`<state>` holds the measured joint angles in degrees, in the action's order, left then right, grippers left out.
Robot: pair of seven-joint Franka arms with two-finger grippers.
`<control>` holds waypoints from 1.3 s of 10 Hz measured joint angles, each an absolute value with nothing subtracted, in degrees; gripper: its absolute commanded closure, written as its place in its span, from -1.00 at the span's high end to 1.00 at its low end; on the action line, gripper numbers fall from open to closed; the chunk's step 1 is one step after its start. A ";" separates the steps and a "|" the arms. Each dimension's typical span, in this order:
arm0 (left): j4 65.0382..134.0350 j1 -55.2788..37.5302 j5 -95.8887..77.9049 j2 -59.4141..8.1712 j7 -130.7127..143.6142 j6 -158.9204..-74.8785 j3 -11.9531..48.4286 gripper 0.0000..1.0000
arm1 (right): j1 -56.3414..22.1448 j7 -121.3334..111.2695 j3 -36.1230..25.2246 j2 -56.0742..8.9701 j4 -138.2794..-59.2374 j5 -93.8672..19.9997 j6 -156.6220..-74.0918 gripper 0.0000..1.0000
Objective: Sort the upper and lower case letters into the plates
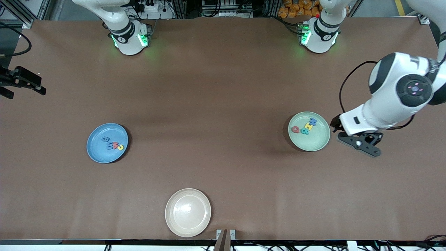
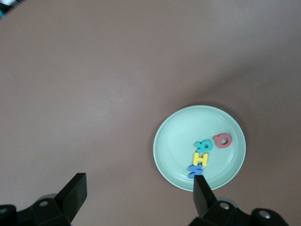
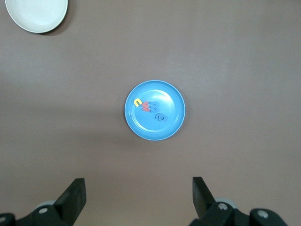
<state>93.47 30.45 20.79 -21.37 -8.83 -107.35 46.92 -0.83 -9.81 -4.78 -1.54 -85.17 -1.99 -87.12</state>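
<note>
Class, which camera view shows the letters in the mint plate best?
The left wrist view: the mint plate fills a small part of it, and its red, teal, yellow and blue letters read separately, one partly hidden by a finger. The front view shows them smaller. The right wrist view shows only the blue plate and part of the white one.

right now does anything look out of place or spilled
Nothing stands out. The letters lie inside the blue plate and the green plate, none on the table. The white plate is bare.
</note>
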 measured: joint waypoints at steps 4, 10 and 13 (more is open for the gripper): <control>85.61 20.28 10.69 -19.78 -8.72 -98.94 31.85 1.00 | -0.83 -9.83 -4.85 -1.14 -85.16 -1.89 -87.17 1.00; 81.88 5.29 1.17 -5.65 -6.61 -87.27 8.65 1.00 | -0.82 -9.83 -4.92 -0.13 -85.18 -1.86 -87.42 1.00; 82.32 5.63 1.17 -3.22 -5.50 -85.42 8.54 1.00 | -0.82 -9.83 -4.93 -0.15 -85.25 -1.86 -87.41 1.00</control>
